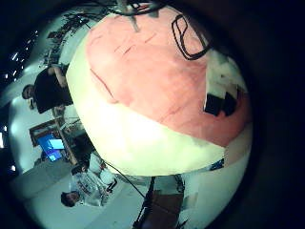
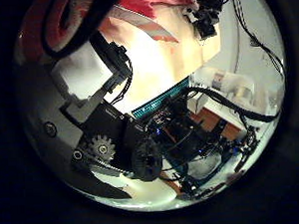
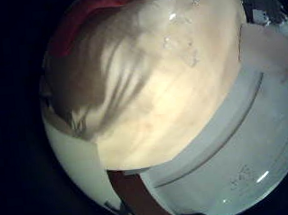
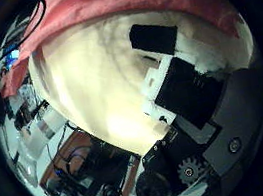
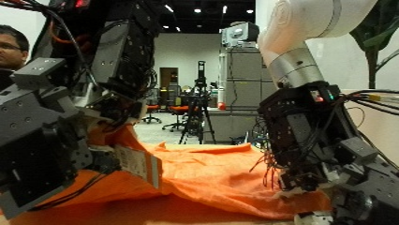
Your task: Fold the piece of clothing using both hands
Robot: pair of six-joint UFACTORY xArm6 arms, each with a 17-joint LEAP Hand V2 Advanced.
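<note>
An orange garment [image 5: 212, 178] lies spread flat on the table [image 3: 153, 97], with soft wrinkles and one edge turned toward the front. My left hand [image 5: 56, 141] hangs over the cloth's one side, fingers relaxed, one fingertip [image 5: 140, 167] down near the fabric. My right hand [image 5: 331, 155] stands at the opposite side, and the right little finger side palm view shows it [image 1: 224, 95] at the garment's [image 1: 162, 67] edge. In the right thumb side palm view its fingers [image 4: 173, 76] reach out over bare table beside the cloth [image 4: 126, 3], holding nothing.
The table's front edge [image 3: 202, 148] runs close under the right hand. Beyond the table stand a tripod [image 5: 198, 103] and a grey cabinet [image 5: 240, 94]. Shelves with equipment [image 2: 200, 130] lie beside the table.
</note>
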